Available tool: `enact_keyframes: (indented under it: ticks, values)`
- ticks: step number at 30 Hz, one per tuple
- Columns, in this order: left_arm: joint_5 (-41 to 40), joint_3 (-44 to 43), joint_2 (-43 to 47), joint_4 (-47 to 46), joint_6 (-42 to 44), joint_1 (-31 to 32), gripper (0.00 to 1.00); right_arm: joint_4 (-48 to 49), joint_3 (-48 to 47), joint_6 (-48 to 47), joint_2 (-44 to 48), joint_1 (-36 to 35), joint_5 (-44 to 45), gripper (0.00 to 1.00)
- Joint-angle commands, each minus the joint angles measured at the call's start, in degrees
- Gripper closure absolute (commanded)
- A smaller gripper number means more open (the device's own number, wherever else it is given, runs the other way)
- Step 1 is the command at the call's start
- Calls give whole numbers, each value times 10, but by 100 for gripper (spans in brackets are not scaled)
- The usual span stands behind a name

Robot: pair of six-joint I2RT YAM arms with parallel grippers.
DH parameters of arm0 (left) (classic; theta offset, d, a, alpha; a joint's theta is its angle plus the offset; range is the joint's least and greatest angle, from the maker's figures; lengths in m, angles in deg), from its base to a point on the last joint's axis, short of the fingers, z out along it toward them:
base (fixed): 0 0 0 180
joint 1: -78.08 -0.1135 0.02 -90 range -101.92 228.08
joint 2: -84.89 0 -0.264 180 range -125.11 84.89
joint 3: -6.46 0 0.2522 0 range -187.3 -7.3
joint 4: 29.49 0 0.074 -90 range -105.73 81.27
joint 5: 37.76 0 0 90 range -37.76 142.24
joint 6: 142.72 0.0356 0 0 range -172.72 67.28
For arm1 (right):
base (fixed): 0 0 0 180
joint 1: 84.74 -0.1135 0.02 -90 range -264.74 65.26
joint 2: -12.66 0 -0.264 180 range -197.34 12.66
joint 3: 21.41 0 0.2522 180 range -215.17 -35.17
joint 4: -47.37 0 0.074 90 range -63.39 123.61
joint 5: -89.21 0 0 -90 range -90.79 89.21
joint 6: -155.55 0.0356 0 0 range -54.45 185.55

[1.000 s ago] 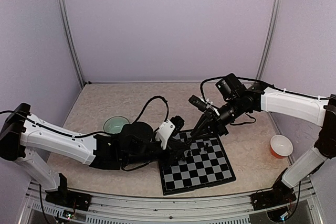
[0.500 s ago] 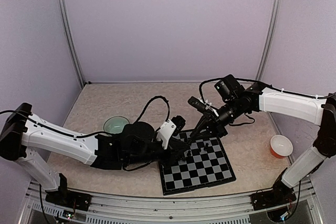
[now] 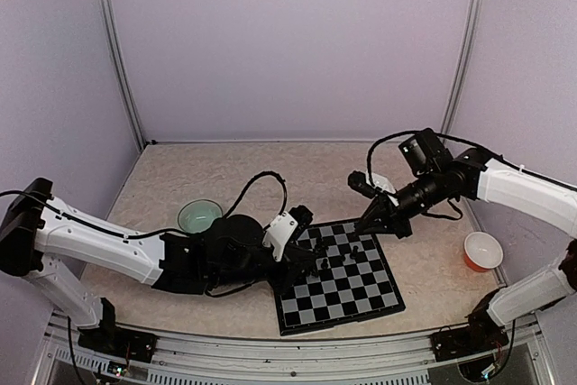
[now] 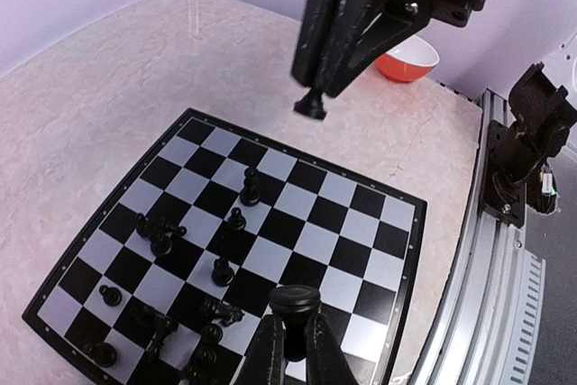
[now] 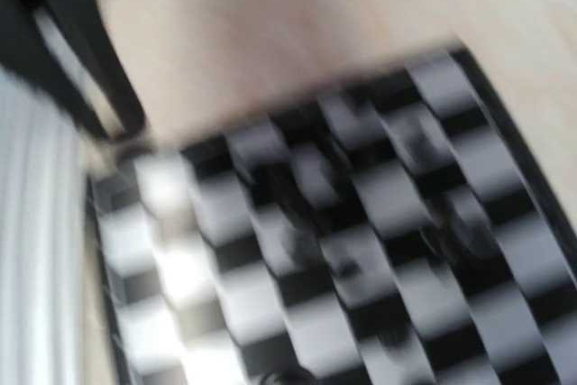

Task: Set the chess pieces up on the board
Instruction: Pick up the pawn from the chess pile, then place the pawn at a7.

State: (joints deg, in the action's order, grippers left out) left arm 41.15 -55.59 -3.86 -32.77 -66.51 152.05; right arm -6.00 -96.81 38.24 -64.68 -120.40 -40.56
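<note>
Left tool (image 4: 290, 331) is pinched narrow on a round-topped black chess piece (image 4: 295, 298), held well above its own side of the flat black-and-grey checked board (image 4: 317, 245). Right tool (image 4: 317, 87) is clamped on a small black piece (image 4: 311, 107) above the board's far edge, near the speckled beige desk (image 4: 108, 69). Risks: the loose tiny black chess figures (image 4: 236, 217) crowd the squares by the left tool and some look tipped, so a tilted set-down or finger brush could topple more, and two tools over one board could clash.

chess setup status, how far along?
Early. Done: a few black pieces stand on the board, not in rows. In hand: left gripper holds one piece; right gripper holds another piece. Remaining: toppled pieces need righting, ranks unfilled.
</note>
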Motion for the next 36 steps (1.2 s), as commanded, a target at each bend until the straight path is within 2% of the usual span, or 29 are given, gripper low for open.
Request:
enact_keyframes:
  ticks: [1, 5, 13, 36]
  values:
    - [-17, 23, 44, 31, -25, 4, 100, -14, 96, -54, 80, 6, 185, 100]
    - [-29, 33, 65, 37, -27, 4, 100, -4, 162, -80, 124, 6, 256, 100]
    - [-44, 23, 81, 58, -23, 4, 100, -6, 214, -118, 101, 5, 243, 100]
    - [-59, 33, 87, 66, -25, 4, 100, 27, 244, -122, 42, -29, 214, 100]
